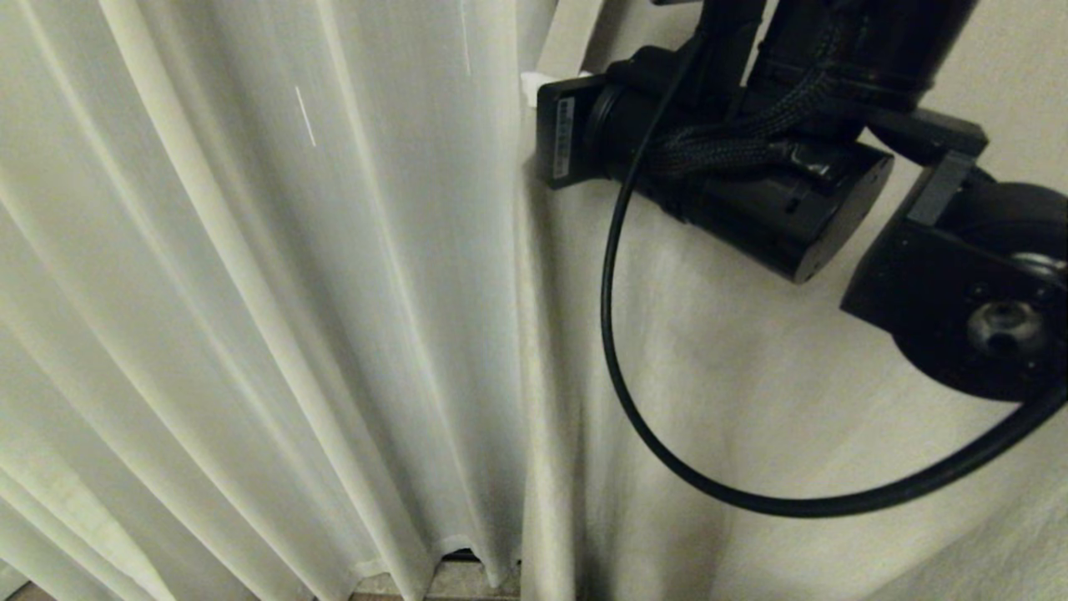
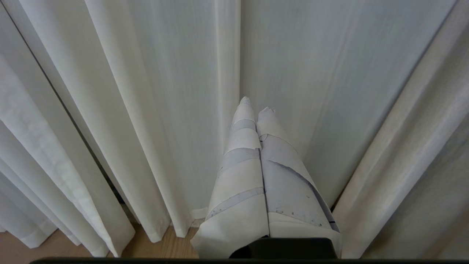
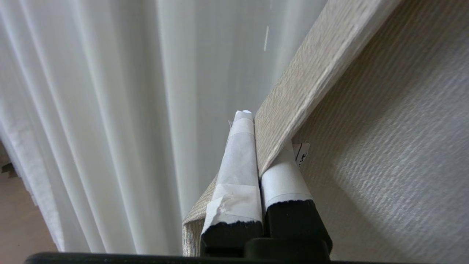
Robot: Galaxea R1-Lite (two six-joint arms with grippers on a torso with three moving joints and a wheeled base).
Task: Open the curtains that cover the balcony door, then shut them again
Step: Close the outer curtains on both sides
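Observation:
The curtains fill every view: a pale sheer layer hangs in pleats on the left, and a cream woven panel hangs on the right. My right arm reaches up to the woven panel's edge. In the right wrist view my right gripper is shut on the hemmed edge of that woven panel, with one taped finger on each side. Low down, my left gripper is shut on nothing, its tips just short of the sheer pleats. The balcony door is hidden behind the fabric.
A strip of wooden floor shows under the curtain hems, and also at the bottom of the head view. A black cable loops down from my right arm in front of the woven panel.

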